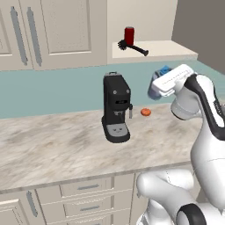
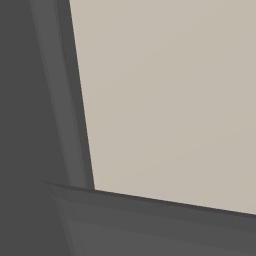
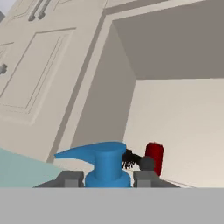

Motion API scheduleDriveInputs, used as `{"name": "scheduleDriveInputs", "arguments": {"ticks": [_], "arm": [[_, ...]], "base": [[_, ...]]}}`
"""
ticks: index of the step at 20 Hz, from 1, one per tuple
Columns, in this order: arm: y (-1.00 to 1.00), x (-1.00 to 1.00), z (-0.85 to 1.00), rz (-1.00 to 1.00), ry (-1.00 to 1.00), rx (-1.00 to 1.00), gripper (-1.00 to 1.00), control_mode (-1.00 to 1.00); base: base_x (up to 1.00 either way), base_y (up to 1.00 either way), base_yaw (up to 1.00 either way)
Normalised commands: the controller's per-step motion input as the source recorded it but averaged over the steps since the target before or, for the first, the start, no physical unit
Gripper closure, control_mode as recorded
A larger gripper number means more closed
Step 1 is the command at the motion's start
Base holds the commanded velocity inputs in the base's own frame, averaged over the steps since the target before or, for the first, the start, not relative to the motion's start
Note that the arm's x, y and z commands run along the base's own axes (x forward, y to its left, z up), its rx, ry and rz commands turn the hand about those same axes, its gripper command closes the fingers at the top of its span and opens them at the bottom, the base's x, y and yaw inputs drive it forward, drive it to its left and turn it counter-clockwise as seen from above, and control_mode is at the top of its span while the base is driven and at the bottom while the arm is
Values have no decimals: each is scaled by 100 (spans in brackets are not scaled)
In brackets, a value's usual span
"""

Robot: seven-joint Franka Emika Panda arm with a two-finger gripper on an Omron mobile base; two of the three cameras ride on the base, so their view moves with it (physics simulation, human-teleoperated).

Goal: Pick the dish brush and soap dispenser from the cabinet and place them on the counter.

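My gripper (image 1: pixel 156 84) is shut on the soap dispenser (image 1: pixel 154 90), a lavender bottle whose blue pump top (image 3: pixel 103 162) sits between the two fingertips (image 3: pixel 70 178). I hold it in the air above the right end of the counter (image 1: pixel 52 140), just below and in front of the open cabinet (image 1: pixel 169 49). The dish brush (image 1: pixel 133 47) lies on the cabinet shelf, bristled head to the left, handle pointing right. In the hand view its bristles (image 3: pixel 129 158) show just behind the pump top.
A red can (image 1: pixel 129 35) stands on the shelf right behind the brush head. A black coffee machine (image 1: pixel 116 107) stands mid-counter, with a small orange thing (image 1: pixel 145 112) to its right. Shut cabinet doors (image 1: pixel 52 30) hang at left. A beige panel (image 2: pixel 175 100) stands close before the right base camera.
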Motion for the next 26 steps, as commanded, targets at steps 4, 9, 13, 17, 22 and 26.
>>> {"name": "scheduleDriveInputs", "arguments": {"ticks": [4, 9, 13, 17, 22, 26], "arm": [[-37, 2, -41, 0, 9, 18, 100, -100], [-39, 11, -58, 0, 19, 3, 100, -100], [-38, 15, -46, 0, 23, 0, 100, -100], [-36, 22, -36, 0, 25, 0, 100, -100], [-29, 32, -55, 0, 19, 0, 100, -100], [-17, 27, -46, 0, 13, 0, 100, -100]], "base": [[0, 0, 0], [0, 0, 0], [0, 0, 0], [0, 0, 0], [0, 0, 0], [0, 0, 0]]}}
